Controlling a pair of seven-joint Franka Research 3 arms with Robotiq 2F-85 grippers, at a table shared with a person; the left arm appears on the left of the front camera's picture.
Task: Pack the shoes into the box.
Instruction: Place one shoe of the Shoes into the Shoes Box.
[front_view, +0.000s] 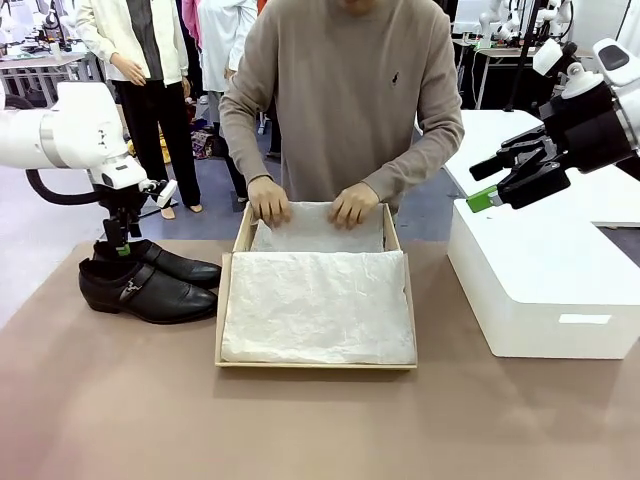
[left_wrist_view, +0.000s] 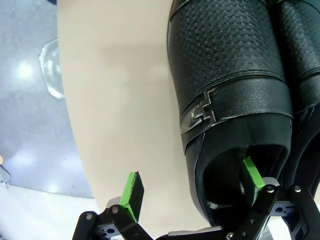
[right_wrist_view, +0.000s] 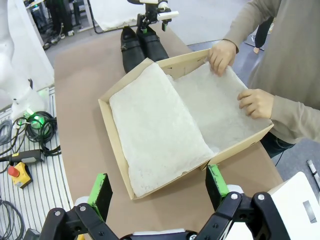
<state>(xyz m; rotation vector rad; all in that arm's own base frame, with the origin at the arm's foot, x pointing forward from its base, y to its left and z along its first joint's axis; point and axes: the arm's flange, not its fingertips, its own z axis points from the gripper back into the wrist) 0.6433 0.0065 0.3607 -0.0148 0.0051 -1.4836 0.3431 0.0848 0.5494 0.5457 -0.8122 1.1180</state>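
At the left edge of the tan desk, the pair of black shoes lies side by side, toes toward the open box at the desk's middle. The left end effector hangs over their heels. Its wrist camera adds what the front view cannot. The left end effector is spread wide and grips nothing, with one green pad inside the buckled shoe's opening and the other outside over bare desk. Whether a pad touches leather cannot be told.

A person across the desk presses one hand and the other hand on white tissue paper at the box's far end.

The right end effector hovers empty, fingers wide apart, above a white block at the right edge. From its wrist, the right end effector looks down on the box, the tissue paper covering its floor, and the shoes beyond.

Grey floor, cables and standing people surround the desk.
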